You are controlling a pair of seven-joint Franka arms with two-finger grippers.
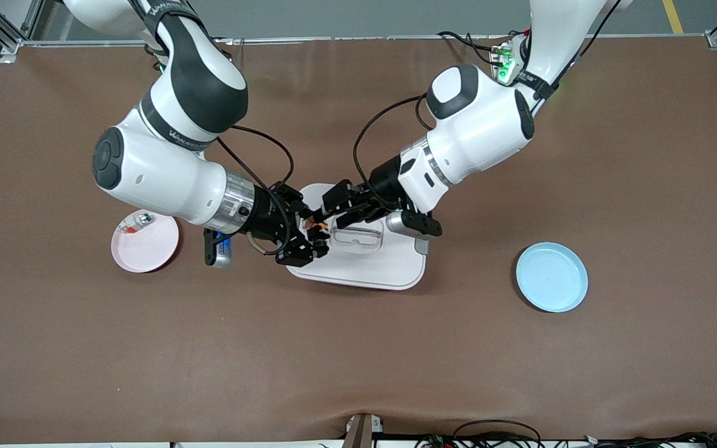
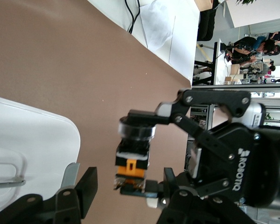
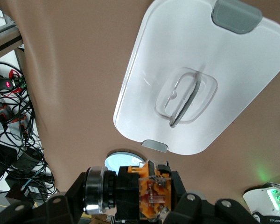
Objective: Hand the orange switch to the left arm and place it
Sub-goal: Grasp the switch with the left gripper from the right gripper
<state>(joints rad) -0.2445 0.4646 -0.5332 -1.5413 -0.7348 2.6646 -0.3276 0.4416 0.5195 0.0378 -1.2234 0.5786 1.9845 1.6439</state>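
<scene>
The right gripper is clamped on the orange switch, which is held in the air above the box, over the lid's end toward the right arm; the left gripper is brought up against the switch from the box's other end, its fingers parted and flanking the part without visibly pressing on it; in the left wrist view the switch is seen pinched between the right gripper's fingers. The handover is judged to be midway: the switch is lifted and carried over the box, but a second grip and release are not yet made, and the blue plate is left unfilled; the pink plate holds only a small silvery part. Both arms are stretched inward, wrists nearly level, meeting over the lid.
</scene>
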